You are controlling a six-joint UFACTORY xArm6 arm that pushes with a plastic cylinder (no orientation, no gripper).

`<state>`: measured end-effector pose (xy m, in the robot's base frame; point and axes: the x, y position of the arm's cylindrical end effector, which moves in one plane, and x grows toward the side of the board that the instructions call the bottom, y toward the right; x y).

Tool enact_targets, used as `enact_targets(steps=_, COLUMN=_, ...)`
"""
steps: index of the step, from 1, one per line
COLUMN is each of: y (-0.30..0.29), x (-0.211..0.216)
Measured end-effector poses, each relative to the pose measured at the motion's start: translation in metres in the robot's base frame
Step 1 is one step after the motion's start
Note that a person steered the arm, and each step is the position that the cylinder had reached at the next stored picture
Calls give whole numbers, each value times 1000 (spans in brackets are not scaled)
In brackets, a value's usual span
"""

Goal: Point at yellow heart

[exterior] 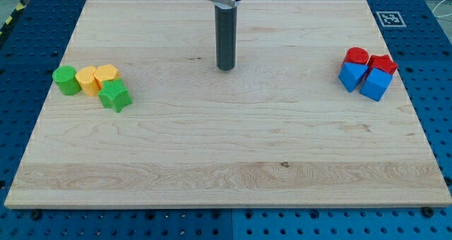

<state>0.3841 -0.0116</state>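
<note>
Two yellow blocks sit side by side at the view's left, one [88, 79] on the left and one [106, 74] on the right. They touch, and I cannot tell for sure which one is the heart. A green round block [66, 80] is to their left and a green star [115, 96] lies just below them. My tip [225, 68] rests on the board near the top middle. It is well to the right of the yellow blocks and touches no block.
At the view's right stands a tight cluster: a red round block [356, 56], a second red block [382, 63], a blue block [352, 75] and a blue cube [375, 84]. The wooden board [226, 162] lies on a blue perforated table.
</note>
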Motion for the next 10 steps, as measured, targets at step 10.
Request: enact_targets(steps=10, y=-104, x=112)
